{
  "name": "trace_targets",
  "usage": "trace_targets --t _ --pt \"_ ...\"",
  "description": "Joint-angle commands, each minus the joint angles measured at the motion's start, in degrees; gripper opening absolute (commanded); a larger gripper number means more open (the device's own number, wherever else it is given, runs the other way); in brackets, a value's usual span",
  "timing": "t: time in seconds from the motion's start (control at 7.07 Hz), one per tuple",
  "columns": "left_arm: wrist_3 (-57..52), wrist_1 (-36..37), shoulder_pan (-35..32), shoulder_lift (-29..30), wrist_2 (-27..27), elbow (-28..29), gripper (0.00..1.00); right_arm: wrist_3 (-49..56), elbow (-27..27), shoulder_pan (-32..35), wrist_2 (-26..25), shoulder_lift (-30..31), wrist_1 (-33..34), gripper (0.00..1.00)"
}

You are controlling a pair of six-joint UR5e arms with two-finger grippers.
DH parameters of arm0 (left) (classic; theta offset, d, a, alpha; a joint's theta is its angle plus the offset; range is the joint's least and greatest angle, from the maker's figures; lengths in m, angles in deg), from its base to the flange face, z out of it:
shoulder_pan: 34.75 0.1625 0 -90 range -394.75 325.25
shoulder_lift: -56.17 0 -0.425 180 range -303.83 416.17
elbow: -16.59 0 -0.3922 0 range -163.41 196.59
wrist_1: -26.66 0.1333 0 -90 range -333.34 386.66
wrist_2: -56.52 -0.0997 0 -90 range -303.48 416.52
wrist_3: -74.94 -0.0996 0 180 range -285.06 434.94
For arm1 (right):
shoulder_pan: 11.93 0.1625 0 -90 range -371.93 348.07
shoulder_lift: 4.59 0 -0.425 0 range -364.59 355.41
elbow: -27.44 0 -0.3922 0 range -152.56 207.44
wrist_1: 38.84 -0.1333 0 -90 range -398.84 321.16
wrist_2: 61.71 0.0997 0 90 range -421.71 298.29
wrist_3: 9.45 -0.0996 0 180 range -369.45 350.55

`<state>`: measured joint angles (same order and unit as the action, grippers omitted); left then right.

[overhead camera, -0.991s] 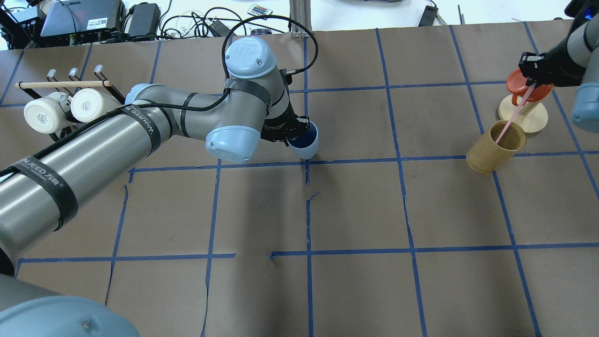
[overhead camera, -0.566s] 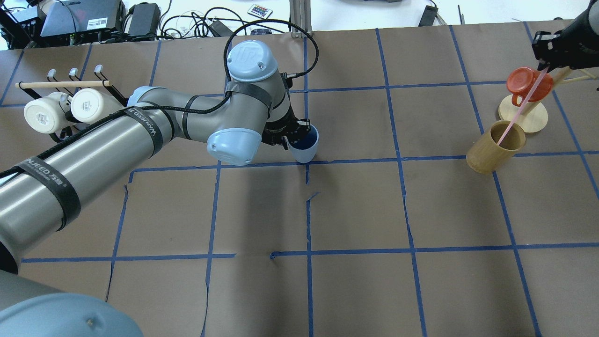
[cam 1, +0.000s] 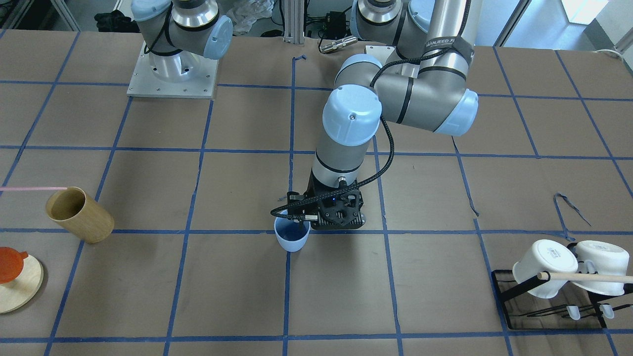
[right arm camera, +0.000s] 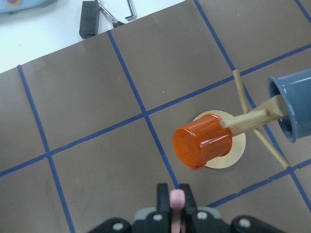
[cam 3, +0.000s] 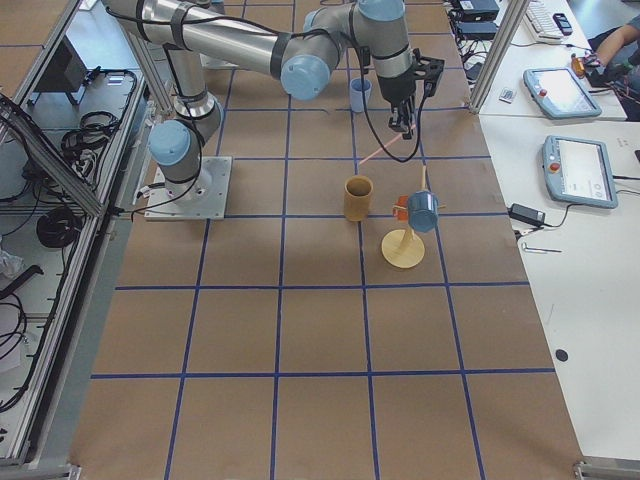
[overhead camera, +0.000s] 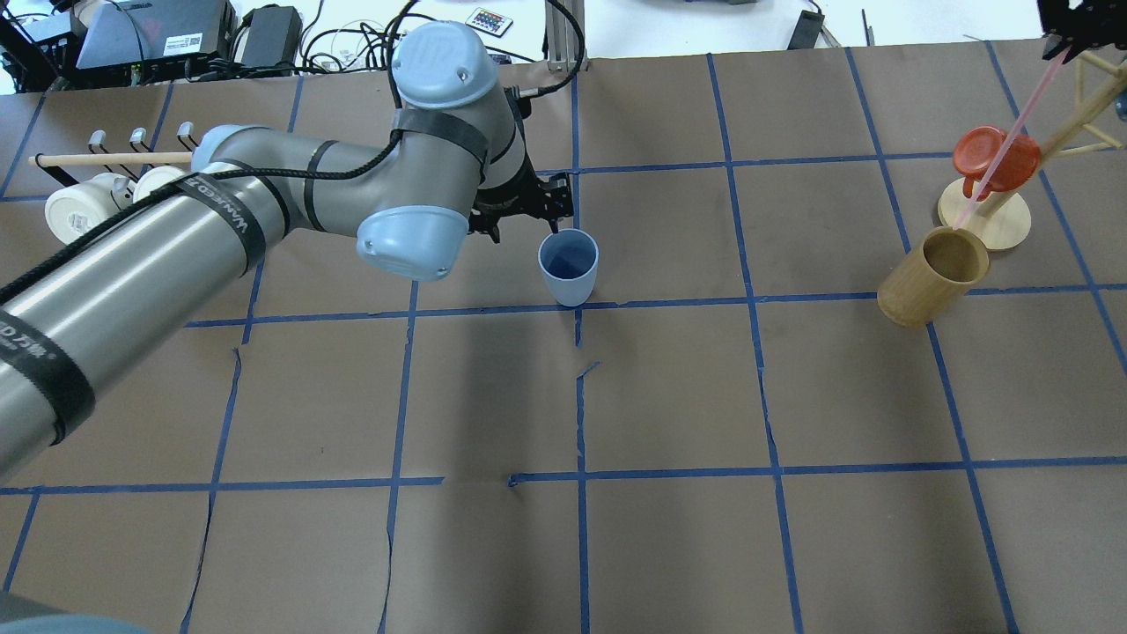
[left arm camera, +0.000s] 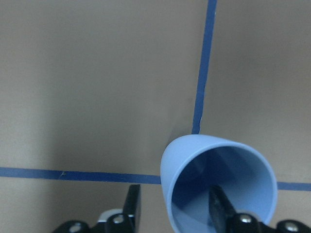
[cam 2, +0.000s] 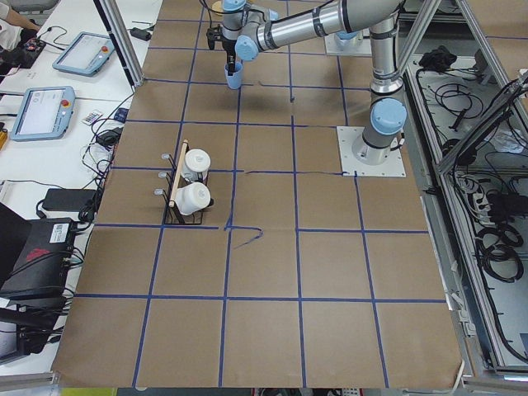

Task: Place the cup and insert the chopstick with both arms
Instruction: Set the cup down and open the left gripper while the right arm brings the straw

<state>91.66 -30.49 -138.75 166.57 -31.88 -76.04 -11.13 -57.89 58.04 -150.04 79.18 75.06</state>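
Pink chopstick [overhead camera: 1012, 136] clamped in right end effector [right arm camera: 176, 196], tip above wooden cylinder [overhead camera: 924, 286]; left end effector [left arm camera: 175, 204] wide over cup [overhead camera: 568, 286].

right claw [overhead camera: 1063, 46]: out of view | chopstick [cam 1: 34, 188]: runs off left edge | orange cup [cam 1: 10, 264]: half cropped

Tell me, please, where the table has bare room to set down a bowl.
The table lies bare on the robot's side of the blue cup, and so does the stretch between that cup and the wooden cup. It is crowded around the peg stand and the mug rack.
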Motion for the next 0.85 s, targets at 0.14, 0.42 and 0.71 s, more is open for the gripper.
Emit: trace_targets --t 0.14,0.42,0.71 --pt "-10.7 -16.0 9.3 -10.2 -1.5 2.7 1.00 -14.1 1.6 13.7 -0.6 -3.2 1.9 0.06" --pt "-11.2 -24.0 12.1 -15.6 -2.0 2.3 1.00 -23.5 1.3 26.2 -11.9 -5.7 6.1 0.05" --pt "-13.0 -24.2 14.3 -17.8 -1.7 1.8 1.00 -29.8 1.5 35.4 -21.3 -8.9 9.9 0.05"
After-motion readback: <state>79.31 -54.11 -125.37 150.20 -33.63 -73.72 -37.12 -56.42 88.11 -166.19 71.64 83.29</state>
